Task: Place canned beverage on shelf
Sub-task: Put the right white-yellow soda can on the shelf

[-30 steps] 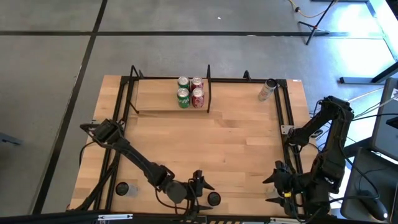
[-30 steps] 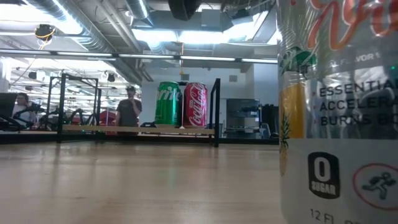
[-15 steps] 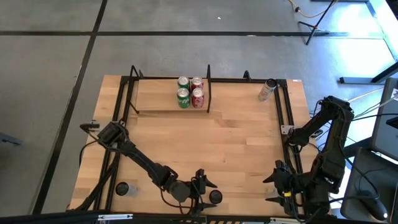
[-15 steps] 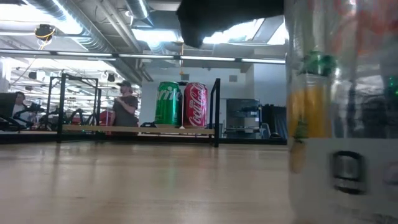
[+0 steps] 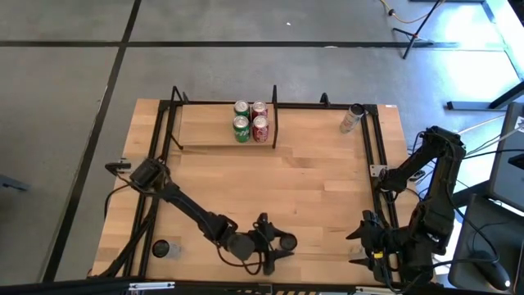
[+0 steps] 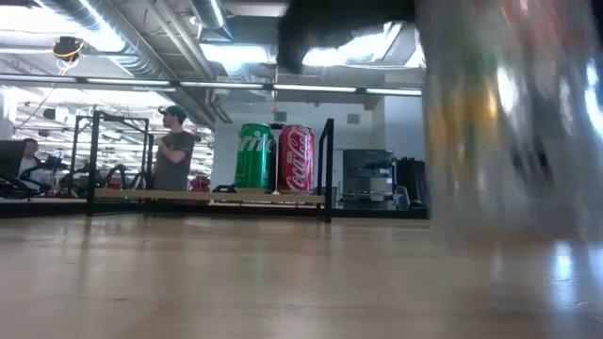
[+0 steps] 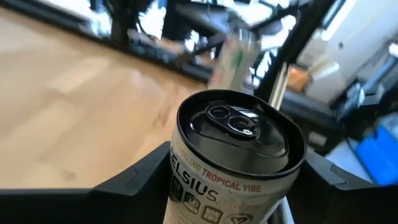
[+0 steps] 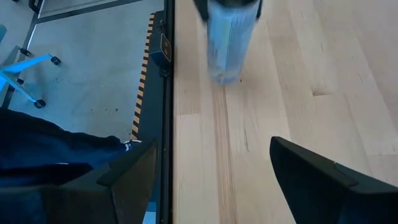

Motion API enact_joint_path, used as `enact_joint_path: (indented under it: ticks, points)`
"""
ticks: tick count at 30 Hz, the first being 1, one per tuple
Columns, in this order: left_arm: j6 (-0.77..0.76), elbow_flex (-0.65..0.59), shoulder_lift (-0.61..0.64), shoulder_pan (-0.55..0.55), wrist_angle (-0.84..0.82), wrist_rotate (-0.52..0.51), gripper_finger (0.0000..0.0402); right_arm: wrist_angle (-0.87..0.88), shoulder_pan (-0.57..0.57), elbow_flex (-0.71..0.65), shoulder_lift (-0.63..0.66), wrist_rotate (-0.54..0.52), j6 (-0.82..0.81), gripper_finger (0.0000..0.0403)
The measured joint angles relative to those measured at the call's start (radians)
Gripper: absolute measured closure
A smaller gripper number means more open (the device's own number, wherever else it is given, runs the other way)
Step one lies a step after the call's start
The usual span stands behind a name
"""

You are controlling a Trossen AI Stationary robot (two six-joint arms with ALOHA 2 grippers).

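the low light-wood plank shelf with thin black rods sits at the table's far edge, four green and red soda cans packed at its right end, leaving room left. at the near edge the left gripper grips the tall pale celsius can, apparently lifting it. the right gripper waits open at the near right corner.

The room is bright. Long ceiling lights shine white and glare in the low view. A close can there is one big blur. In the right wrist view a can looks smeared too. The table from above is evenly lit, with soft shadows.
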State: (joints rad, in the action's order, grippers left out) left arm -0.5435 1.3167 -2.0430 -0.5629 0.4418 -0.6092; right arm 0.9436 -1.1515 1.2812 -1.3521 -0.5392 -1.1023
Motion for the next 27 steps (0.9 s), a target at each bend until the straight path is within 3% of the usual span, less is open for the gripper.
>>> enact_joint_path:
  ticks: [5,14,20,23,27]
  points:
    - [-0.003,0.001,0.165,0.011,-0.112,-0.024,0.0177,0.002,0.002,0.000,0.002,-0.003,0.007,0.0105]
    - [-0.003,0.003,0.535,0.158,-0.637,-0.005,0.0177,0.140,0.177,0.000,0.093,-0.013,0.132,0.0105]
    - [0.073,0.003,0.730,0.364,-0.988,0.082,0.0177,0.247,0.388,0.000,0.201,-0.045,0.275,0.0105]
    - [0.165,-0.003,0.807,0.496,-1.087,0.140,0.0177,0.254,0.525,0.000,0.246,-0.039,0.365,0.0105]
    - [0.274,-0.034,0.884,0.696,-1.098,0.344,0.0177,0.253,0.702,0.000,0.288,0.027,0.450,0.0105]
